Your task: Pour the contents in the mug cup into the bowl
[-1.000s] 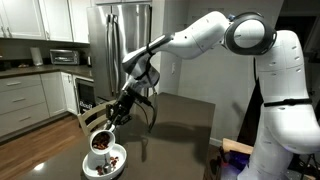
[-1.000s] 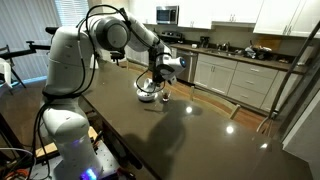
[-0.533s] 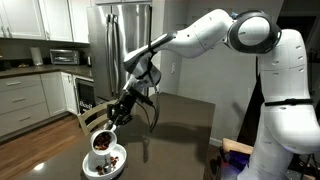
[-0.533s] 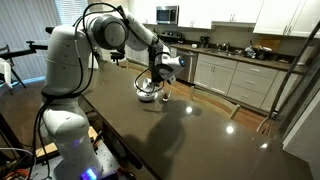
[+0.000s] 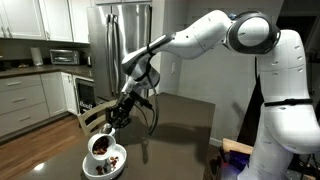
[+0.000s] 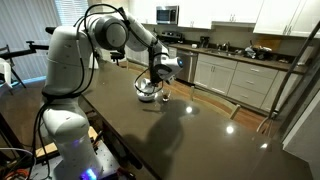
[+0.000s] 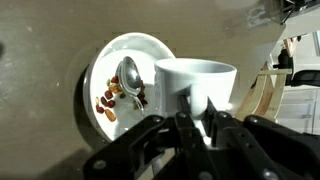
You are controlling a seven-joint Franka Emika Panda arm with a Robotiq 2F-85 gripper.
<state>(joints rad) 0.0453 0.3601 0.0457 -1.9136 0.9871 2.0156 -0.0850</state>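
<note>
My gripper (image 7: pixel 196 122) is shut on the white mug cup (image 7: pixel 195 85), gripping it by its handle, and holds it tilted just above the round white bowl (image 7: pixel 105 70). In an exterior view the mug (image 5: pixel 101 146) hangs over the bowl (image 5: pixel 104 167), its mouth facing the camera with dark contents inside. Brown and reddish bits (image 7: pixel 107 102) lie in the bowl beside a light spoon (image 7: pixel 129 77). In the other exterior view the gripper (image 6: pixel 158 82) hides only part of the mug and bowl (image 6: pixel 145 92).
The bowl sits on a dark glossy table (image 6: pixel 180 130). A steel fridge (image 5: pixel 120 45) and kitchen counters (image 5: pixel 30 85) stand behind it. The robot's white base (image 5: pixel 250 171) is at the table's side.
The mug has tipped a little more towards the bowl. The arm has barely shifted otherwise.
</note>
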